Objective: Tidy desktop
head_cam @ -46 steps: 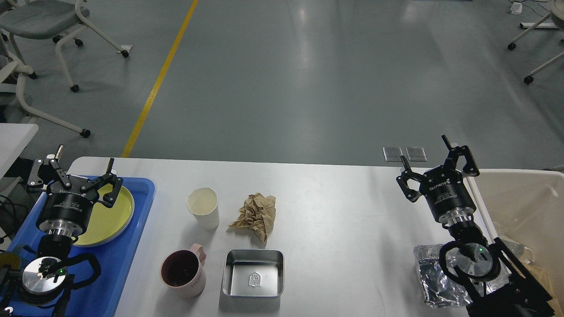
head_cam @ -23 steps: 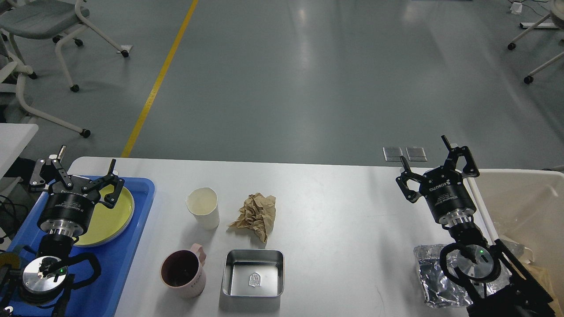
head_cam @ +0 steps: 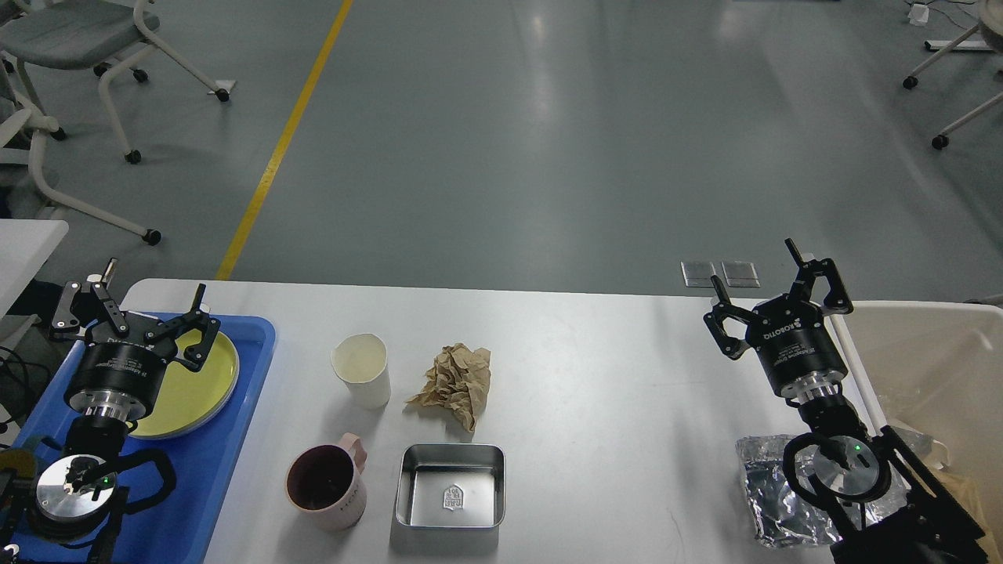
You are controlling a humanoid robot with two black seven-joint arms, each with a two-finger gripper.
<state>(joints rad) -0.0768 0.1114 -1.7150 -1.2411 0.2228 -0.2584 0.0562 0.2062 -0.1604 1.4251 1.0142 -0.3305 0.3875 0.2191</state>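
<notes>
White desktop (head_cam: 611,368) spans the view below us, both our arms over its ends. Left gripper (head_cam: 149,301) hangs with fingers (head_cam: 197,301) spread apart, nothing between them; directly under those fingers sits a yellow plate (head_cam: 205,384) on a blue tray (head_cam: 227,470) at the desktop's left end. Right gripper (head_cam: 756,274) is likewise spread wide and empty, near the desktop's far right edge, just beside the rim of a beige bin (head_cam: 925,345). Between the two sets of fingers, closer to the left ones: a white paper cup (head_cam: 361,370) upright, a crumpled brown paper wad (head_cam: 456,382) just beside it, a pink mug (head_cam: 329,482) nearer us, and an open metal tin (head_cam: 450,486) beside the mug. None of these touch either gripper. Back from the right fingers, towards us and partly behind that arm, lies crumpled silvery foil (head_cam: 764,489), possibly a bag; we can't tell from this angle.
</notes>
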